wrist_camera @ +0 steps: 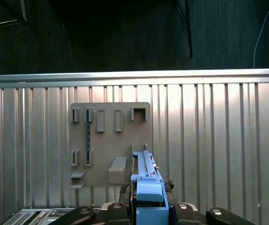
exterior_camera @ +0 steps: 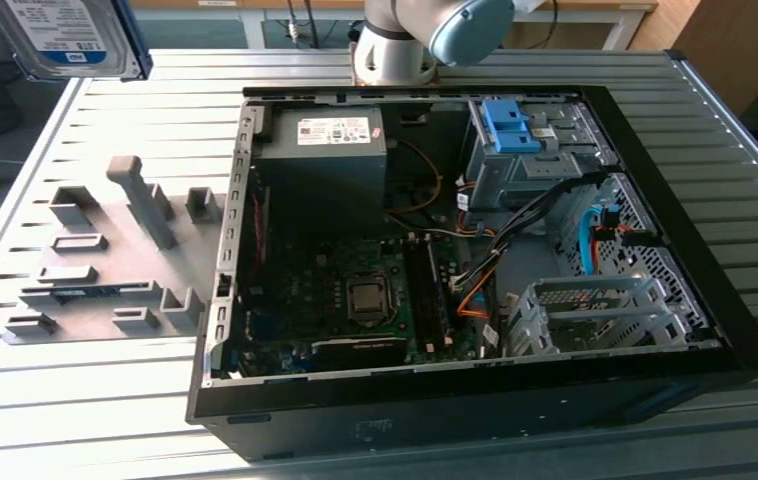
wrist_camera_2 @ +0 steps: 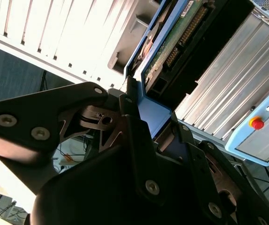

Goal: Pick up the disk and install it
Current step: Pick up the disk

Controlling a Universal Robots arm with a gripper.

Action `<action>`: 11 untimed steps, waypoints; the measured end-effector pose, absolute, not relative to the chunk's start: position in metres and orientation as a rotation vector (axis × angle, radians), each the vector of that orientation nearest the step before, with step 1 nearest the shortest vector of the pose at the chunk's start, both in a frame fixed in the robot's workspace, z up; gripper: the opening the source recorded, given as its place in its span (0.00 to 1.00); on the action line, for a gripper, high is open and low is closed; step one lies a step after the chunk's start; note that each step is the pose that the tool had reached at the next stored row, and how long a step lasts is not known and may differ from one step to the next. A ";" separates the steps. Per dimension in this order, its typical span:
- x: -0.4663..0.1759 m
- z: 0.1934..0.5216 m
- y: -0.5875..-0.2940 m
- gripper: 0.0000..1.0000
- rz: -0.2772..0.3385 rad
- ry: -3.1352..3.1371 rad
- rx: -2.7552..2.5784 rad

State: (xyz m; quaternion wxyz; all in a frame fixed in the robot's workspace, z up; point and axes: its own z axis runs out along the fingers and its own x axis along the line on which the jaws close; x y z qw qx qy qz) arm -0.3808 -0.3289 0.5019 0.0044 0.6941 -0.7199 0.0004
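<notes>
At the exterior view's far left, up in the top corner, we have the disk [exterior_camera: 66, 38], held high above the slatted table [exterior_camera: 86, 400] with its white-and-blue label facing us. Just below it sits the grey fixture plate [exterior_camera: 99, 265], all upright pegs and slots. Moving right, we reach the open computer case [exterior_camera: 486, 420]. Inside it we pass the grey power supply [exterior_camera: 326, 160] with its white sticker and the motherboard [exterior_camera: 352, 290] beneath. Next comes a bare blue bracket [exterior_camera: 510, 125] on the drive bay, with the metal drive cage [exterior_camera: 593, 315] at the far right. In the second wrist view the gripper [wrist_camera_2: 155, 119] is clamped on the disk's blue frame, a black finger against each side. In the first wrist view the disk stands edge-on, above the plate and apart from it.
</notes>
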 end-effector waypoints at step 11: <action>-0.368 0.502 -0.329 0.36 0.001 -2.255 2.175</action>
